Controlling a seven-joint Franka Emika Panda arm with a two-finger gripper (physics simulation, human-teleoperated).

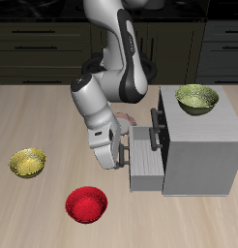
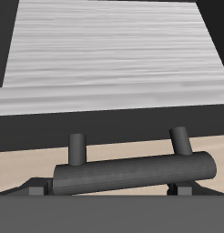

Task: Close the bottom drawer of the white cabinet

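From the front, the bottom drawer (image 1: pixel 145 167) juts out of the cabinet (image 1: pixel 195 145); bare table (image 1: pixel 34 111) lies before it. The arm bends down, gripper (image 1: pixel 115 155) at the drawer front. At the wrist, the handle (image 2: pixel 132 173) fills the foreground; the fingers are spread.

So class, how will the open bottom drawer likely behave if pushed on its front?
The bottom drawer looks rigid and boxy, so it should probably slide straight into the cabinet without flexing. Its bar handle is round, so the gripper might slip off.
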